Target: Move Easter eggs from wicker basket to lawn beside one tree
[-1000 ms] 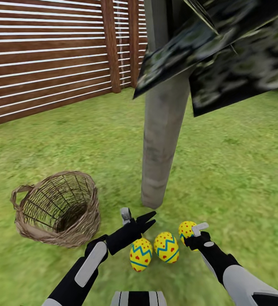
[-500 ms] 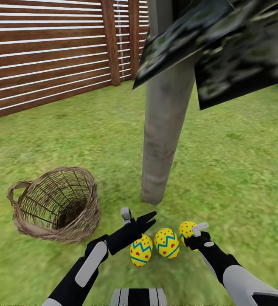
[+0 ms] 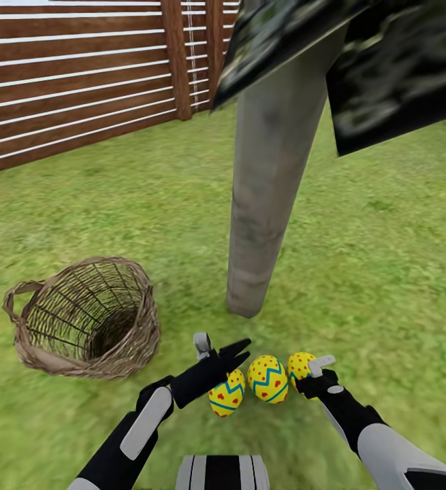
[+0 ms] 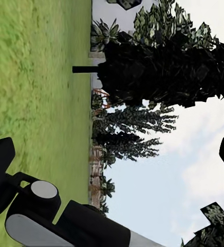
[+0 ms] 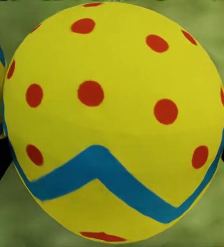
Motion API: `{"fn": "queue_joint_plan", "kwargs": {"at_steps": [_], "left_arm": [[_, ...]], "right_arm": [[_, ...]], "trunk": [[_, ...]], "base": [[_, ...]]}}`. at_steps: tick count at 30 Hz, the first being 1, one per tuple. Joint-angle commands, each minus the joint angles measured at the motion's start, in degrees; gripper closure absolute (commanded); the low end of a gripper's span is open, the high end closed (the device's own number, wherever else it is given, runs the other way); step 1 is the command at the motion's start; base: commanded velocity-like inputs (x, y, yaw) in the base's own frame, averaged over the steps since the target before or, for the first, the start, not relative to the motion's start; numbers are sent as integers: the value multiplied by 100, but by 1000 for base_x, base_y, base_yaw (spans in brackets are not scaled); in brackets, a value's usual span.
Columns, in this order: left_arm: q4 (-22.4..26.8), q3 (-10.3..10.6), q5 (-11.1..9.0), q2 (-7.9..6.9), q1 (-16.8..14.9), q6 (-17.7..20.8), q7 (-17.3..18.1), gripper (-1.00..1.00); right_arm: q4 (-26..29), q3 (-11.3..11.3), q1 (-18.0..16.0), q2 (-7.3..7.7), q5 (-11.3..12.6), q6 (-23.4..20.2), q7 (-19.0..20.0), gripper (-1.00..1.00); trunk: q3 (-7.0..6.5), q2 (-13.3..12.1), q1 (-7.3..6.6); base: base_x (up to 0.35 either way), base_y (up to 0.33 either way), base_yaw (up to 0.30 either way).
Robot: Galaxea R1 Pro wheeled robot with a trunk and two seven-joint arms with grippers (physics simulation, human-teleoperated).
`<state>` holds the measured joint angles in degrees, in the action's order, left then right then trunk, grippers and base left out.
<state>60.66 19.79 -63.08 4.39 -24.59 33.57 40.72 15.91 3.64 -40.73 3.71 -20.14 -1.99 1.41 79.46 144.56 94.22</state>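
Note:
Three yellow Easter eggs with blue zigzags and red marks sit close together at the foot of the tree trunk (image 3: 263, 204). Two of them, the left egg (image 3: 228, 396) and the middle egg (image 3: 267, 379), lie on the lawn (image 3: 386, 286). My right gripper (image 3: 310, 373) is shut on the third egg (image 3: 297, 366), which looms large between the black fingers in the right wrist view (image 5: 114, 121). My left gripper (image 3: 239, 351) hangs open over the left egg with nothing in it. To the left, the wicker basket (image 3: 80, 320) stands upright and holds no eggs.
A brown slat fence (image 3: 80, 75) runs along the back left. Dark leaf planes (image 3: 400, 75) hang low over the trunk at the upper right. Grass stretches open to the right of the tree and between basket and fence.
The whole view has shifted: basket, trunk base and the two lying eggs have slid up in the picture. The third egg stays in the right gripper. Both arms keep their pose.

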Motion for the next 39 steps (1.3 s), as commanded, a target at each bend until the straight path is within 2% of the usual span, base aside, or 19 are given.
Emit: {"fn": "queue_joint_plan", "kwargs": {"at_steps": [1,7,8,13,19,29,39], "left_arm": [[-1,0,-46,0,-2,41,-3,-100],[-1,-1,-46,-1,-2,43,-3,-100],[-1,-1,-48,-2,-2,44,-3,-100],[-1,-1,-77,-6,-2,43,-3,-100],[-1,-1,-70,-1,-2,44,-9,-100],[-1,6,-50,0,-2,44,-12,-100],[-1,7,-49,0,-2,44,-12,-100]], "right_arm": [[-29,49,4,-1,-60,-21,17,100],[-32,49,4,-1,-60,-21,15,100],[-33,49,4,-1,-60,-21,16,-100],[-31,57,4,-1,-60,-12,19,-100],[2,58,4,5,-60,0,27,-100],[810,76,9,20,-43,-59,70,-100],[857,118,7,25,-36,-105,79,-100]], "trunk": [[27,2,4],[160,10,19],[182,11,22],[182,11,22],[49,3,6],[-172,-10,-20],[-394,-24,-45]], "base": [[0,0,0],[0,0,0],[0,0,0],[0,0,0],[0,0,0],[0,0,0],[0,0,0]]}}
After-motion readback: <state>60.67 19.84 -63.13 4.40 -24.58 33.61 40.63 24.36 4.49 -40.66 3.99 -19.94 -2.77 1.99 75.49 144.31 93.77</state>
